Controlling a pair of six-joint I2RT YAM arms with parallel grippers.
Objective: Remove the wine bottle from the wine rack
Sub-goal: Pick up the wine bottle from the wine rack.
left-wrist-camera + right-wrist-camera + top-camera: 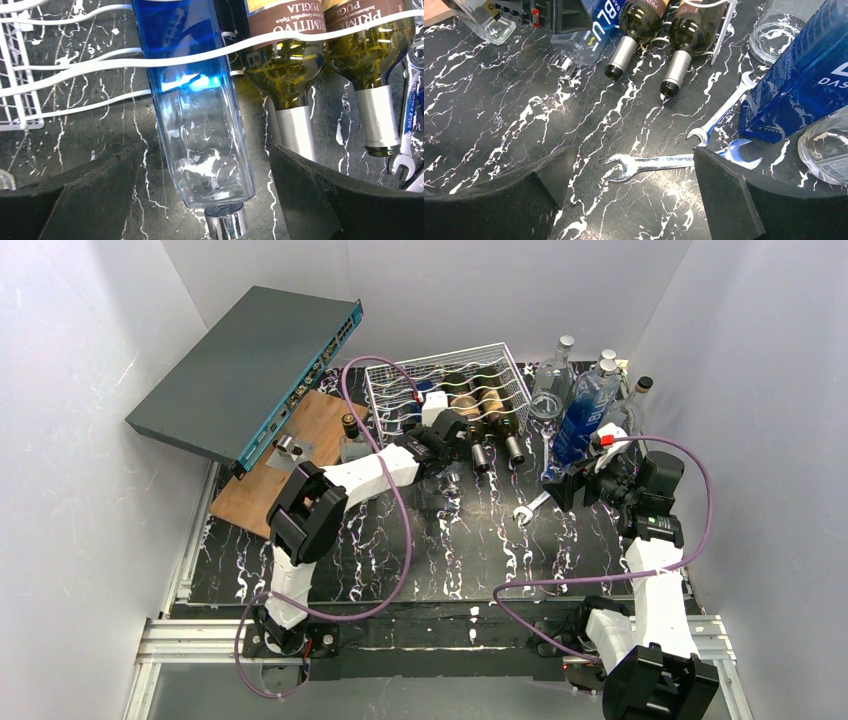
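Pre-grasp: left gripper (204, 155), jaws wide open on nothing, straddles the blue bottle (195, 115) in the wine rack (400, 380), 2 wine bottles (287, 75) cradled just beside it; next probably close on the blue bottle; right gripper (631, 155) empty, spread wide.

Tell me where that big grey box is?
In the top view the grey box sits tilted at the back left, partly over a wooden board, left of the wire rack.

Left wine bottle (636, 22) and right wine bottle (691, 32) are seen lying side by side, foil necks nearer. On the marbled table (499, 115), flat wrench (654, 164) is framed by right gripper (630, 155), fingers spread; angled wrench (724, 110) just beyond.
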